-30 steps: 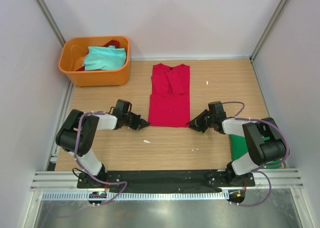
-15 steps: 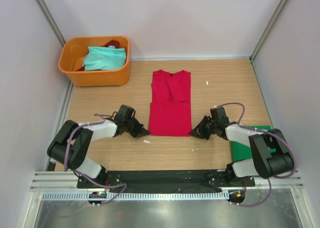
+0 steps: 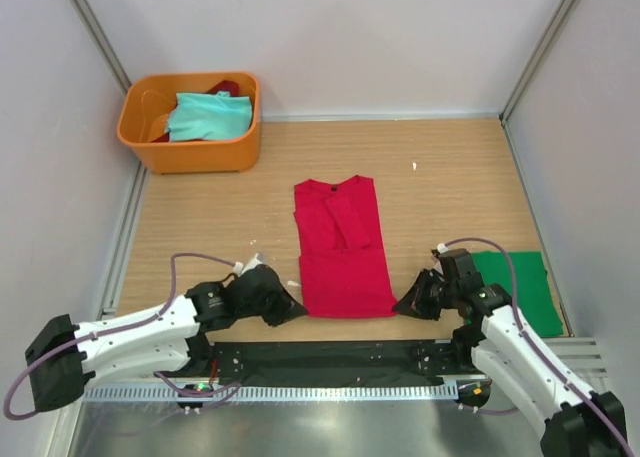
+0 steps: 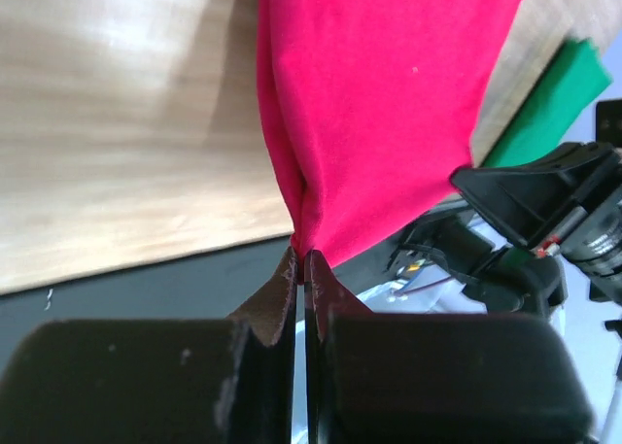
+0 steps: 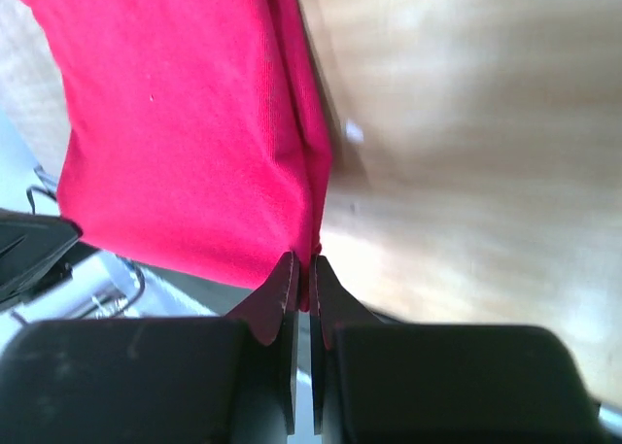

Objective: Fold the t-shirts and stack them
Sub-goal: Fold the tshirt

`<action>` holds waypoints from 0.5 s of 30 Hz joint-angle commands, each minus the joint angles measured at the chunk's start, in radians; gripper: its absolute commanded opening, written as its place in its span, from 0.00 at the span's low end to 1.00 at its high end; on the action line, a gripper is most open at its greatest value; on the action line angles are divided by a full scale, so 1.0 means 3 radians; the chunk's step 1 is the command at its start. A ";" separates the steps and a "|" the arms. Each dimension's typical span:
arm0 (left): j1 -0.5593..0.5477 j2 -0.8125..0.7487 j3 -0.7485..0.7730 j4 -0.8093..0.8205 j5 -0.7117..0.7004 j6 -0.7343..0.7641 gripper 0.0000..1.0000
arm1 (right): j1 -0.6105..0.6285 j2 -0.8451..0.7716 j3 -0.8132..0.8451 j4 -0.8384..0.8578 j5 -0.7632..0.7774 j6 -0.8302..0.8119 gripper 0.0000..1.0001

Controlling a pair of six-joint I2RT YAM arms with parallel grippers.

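The red t-shirt (image 3: 340, 245) lies lengthwise on the wooden table, sleeves folded in, its hem drawn toward the near edge. My left gripper (image 3: 297, 307) is shut on the hem's left corner (image 4: 303, 240). My right gripper (image 3: 402, 307) is shut on the hem's right corner (image 5: 309, 245). A dark green t-shirt (image 3: 516, 289) lies folded flat at the right, behind the right arm. A pale teal t-shirt (image 3: 208, 115) sits bunched in the orange tub (image 3: 190, 152), with a bit of dark red cloth (image 3: 224, 87) behind it.
The orange tub stands at the far left corner. Grey walls and metal posts close in the table on three sides. A black base plate (image 3: 330, 357) runs along the near edge in front of the shirt's hem. Small white scraps (image 3: 414, 165) lie on the wood.
Both grippers closed on the hem corners and pulled the red t-shirt toward the near edge. The whole shirt slid nearer, and its hem now nearly reaches the base plate.
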 commanded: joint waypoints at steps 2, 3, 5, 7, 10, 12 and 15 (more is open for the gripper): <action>-0.0512 -0.0085 0.0042 -0.0487 -0.0609 -0.0538 0.00 | 0.0055 -0.0457 0.0003 -0.0771 -0.0110 0.0018 0.02; -0.0599 -0.0064 0.0058 -0.0543 -0.0691 -0.0599 0.00 | 0.0050 -0.0518 0.0023 -0.0838 -0.0130 0.0024 0.02; -0.0728 -0.0029 0.0083 -0.0544 -0.0727 -0.0682 0.00 | 0.0050 -0.0641 0.0059 -0.1042 -0.0171 0.0004 0.02; -0.0820 0.0028 0.0114 -0.0544 -0.0712 -0.0748 0.00 | 0.0044 -0.0728 0.0090 -0.1236 -0.0176 -0.0043 0.02; -0.0861 0.0008 0.0185 -0.0579 -0.0686 -0.0769 0.00 | 0.0050 -0.0841 0.0090 -0.1430 -0.0268 -0.0063 0.02; -0.0861 -0.0054 0.0252 -0.0747 -0.0737 -0.0764 0.00 | 0.0050 -0.0908 0.0202 -0.1549 -0.0258 -0.0124 0.02; -0.0831 -0.0268 0.0451 -0.1064 -0.0911 -0.0698 0.00 | 0.0050 -0.0719 0.0492 -0.1661 -0.0233 -0.0257 0.02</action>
